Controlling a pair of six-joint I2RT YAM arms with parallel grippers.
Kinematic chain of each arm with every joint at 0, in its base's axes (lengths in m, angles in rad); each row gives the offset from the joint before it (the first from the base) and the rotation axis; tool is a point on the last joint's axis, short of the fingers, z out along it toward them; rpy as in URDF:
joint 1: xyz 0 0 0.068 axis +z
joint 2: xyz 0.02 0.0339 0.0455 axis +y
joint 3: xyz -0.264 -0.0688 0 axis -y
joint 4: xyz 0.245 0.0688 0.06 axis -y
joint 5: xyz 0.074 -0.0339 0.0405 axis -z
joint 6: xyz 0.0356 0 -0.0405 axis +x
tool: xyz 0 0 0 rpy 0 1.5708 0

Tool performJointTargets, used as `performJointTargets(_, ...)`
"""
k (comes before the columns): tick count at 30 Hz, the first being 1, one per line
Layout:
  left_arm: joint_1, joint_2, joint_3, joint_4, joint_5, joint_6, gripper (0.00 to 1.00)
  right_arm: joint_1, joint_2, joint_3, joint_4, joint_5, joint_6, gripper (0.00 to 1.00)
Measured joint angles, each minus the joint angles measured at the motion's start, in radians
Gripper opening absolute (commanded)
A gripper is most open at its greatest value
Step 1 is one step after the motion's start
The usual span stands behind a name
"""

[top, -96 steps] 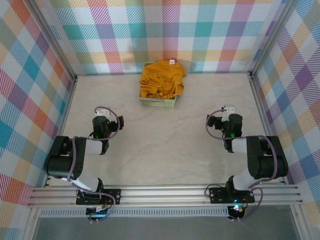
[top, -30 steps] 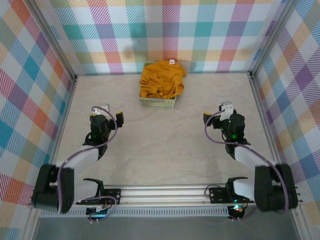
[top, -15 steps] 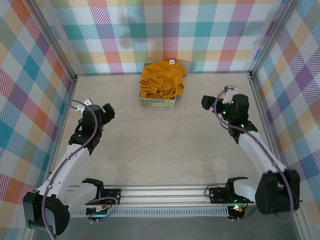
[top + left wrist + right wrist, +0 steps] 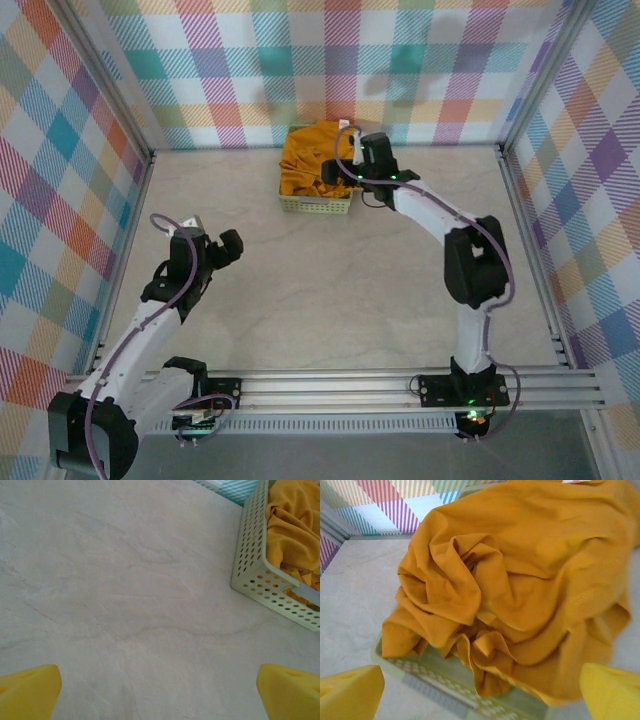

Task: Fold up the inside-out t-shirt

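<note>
Inside-out t-shirt (image 4: 318,160): one, mustard, crumpled in a heap inside the single pale green basket (image 4: 315,206) by the far wall. White tag (image 4: 343,124) on its far side; long axis can't be told. Right gripper (image 4: 352,165) just above the heap, spread wide, empty. Left gripper (image 4: 160,695) spread wide, empty, over the table (image 4: 125,605).

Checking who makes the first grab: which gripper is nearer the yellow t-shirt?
Right. The right gripper hovers open at the right edge of the t-shirt, over the basket; the left gripper is open above table, well short and left of it.
</note>
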Motion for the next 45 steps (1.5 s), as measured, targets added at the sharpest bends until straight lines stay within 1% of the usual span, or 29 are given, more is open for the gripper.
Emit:
performJointTargets(4,0.000,-0.030,-0.042,0.031,0.010,0.008,1.00,0.029,0.172,0.210,-0.079,0.023,0.001,1.00)
performJointTargets(9,0.000,-0.035,-0.053,0.045,0.029,0.011,1.00,0.055,0.349,0.443,-0.170,0.052,0.000,1.00)
performJointTargets(19,0.000,-0.080,-0.075,0.088,0.045,0.007,1.00,0.063,0.657,0.892,-0.370,0.133,0.021,0.99)
performJointTargets(20,0.000,-0.084,-0.078,0.089,0.045,0.006,1.00,0.063,0.682,0.929,-0.386,0.138,0.029,0.96)
performJointTargets(23,0.000,-0.088,-0.080,0.089,0.045,0.006,1.00,0.063,0.737,1.007,-0.437,0.150,0.065,0.81)
performJointTargets(24,0.000,-0.089,-0.081,0.089,0.045,0.006,1.00,0.063,0.744,1.013,-0.451,0.154,0.087,0.74)
performJointTargets(25,0.000,-0.090,-0.081,0.089,0.044,0.006,1.00,0.061,0.746,1.015,-0.471,0.157,0.104,0.64)
performJointTargets(26,0.000,-0.090,-0.081,0.089,0.044,0.004,1.00,0.058,0.747,1.017,-0.489,0.161,0.122,0.58)
performJointTargets(28,0.000,-0.090,-0.084,0.092,0.044,0.002,1.00,0.051,0.747,1.020,-0.528,0.160,0.166,0.40)
performJointTargets(30,0.000,-0.091,-0.089,0.093,0.044,-0.002,1.00,0.045,0.747,1.019,-0.555,0.154,0.197,0.30)
performJointTargets(33,0.000,-0.092,-0.091,0.093,0.041,-0.005,1.00,0.033,0.726,0.980,-0.573,0.158,0.239,0.21)
performJointTargets(36,0.000,-0.098,-0.091,0.090,0.040,-0.008,1.00,0.018,0.655,0.886,-0.604,0.173,0.289,0.09)
performJointTargets(40,0.000,-0.131,-0.091,0.082,0.027,-0.008,1.00,-0.026,0.562,0.796,-0.665,0.195,0.360,0.00)
performJointTargets(42,0.000,-0.155,-0.091,0.075,0.021,-0.008,1.00,-0.058,0.512,0.728,-0.673,0.207,0.384,0.00)
performJointTargets(45,0.000,-0.180,-0.091,0.060,0.014,-0.008,1.00,-0.121,0.423,0.571,-0.658,0.219,0.405,0.00)
